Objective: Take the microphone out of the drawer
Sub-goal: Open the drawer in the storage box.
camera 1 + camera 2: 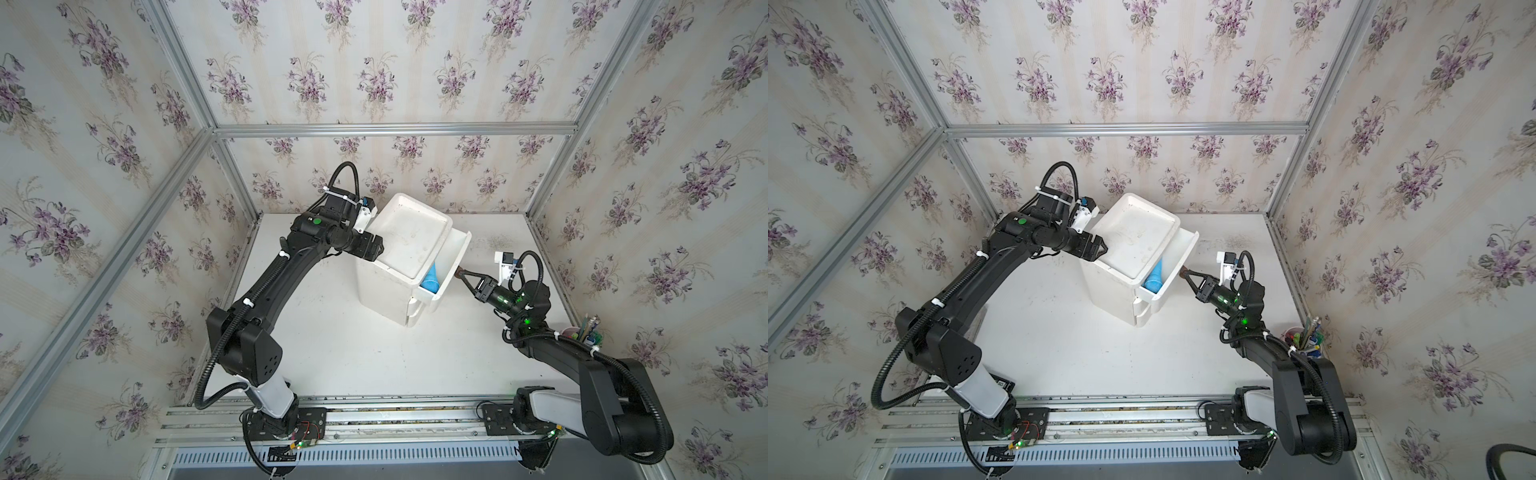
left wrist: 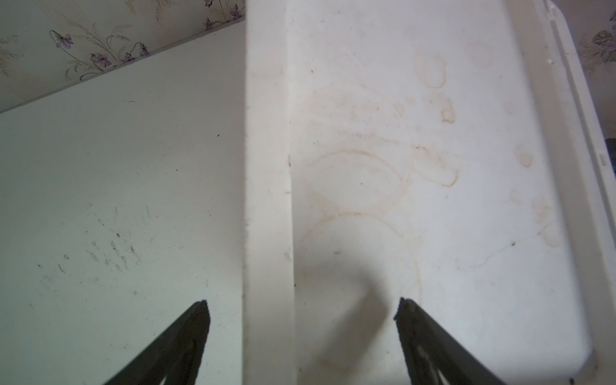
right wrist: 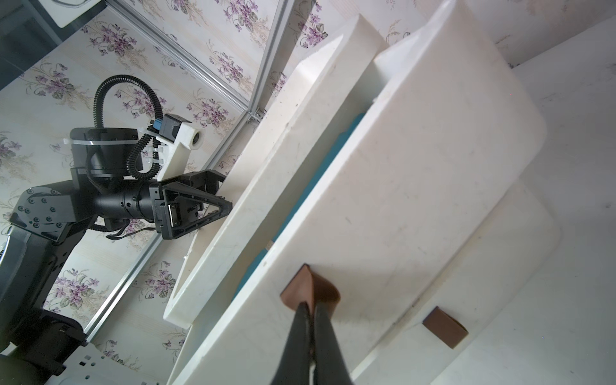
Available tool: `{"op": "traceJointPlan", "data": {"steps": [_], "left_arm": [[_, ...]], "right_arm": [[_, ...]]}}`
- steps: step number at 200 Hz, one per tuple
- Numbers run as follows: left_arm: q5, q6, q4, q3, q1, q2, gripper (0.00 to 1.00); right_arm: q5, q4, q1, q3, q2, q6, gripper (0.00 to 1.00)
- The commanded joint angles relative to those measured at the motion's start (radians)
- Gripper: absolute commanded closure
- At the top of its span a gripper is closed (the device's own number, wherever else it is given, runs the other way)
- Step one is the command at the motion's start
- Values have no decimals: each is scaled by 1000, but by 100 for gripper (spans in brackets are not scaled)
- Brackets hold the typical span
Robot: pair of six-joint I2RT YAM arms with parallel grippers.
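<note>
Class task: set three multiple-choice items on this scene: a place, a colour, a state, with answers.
1. The microphone lies: A on the table; B in the top drawer; C on the cabinet.
2. The drawer's handle is: A brown; B green; C red.
3. The right gripper is: A open; B shut on the microphone; C shut on the handle.
Answers: B, blue shows inside the pulled-out drawer; A, the right wrist view shows it brown; C, its jaws pinch the handle.

No legible txt, labels or nos.
</note>
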Motion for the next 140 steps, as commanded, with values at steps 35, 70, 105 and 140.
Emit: {"op": "traceJointPlan", "data": {"steps": [35, 70, 105, 140], "left_arm": [[-50, 16, -38, 9, 0, 0, 11], [-58, 21, -40, 11, 1, 1, 10], [-60, 25, -44, 10, 0, -2, 10], [-70, 32, -48, 8, 0, -12, 10]], "right_arm": [[-33, -132, -63, -32, -93, -36, 100], [-33, -202, -86, -60, -167, -62, 100], [-11, -270, -101, -91, -264, -77, 100], [9, -351, -115, -94, -344, -106, 100]]}}
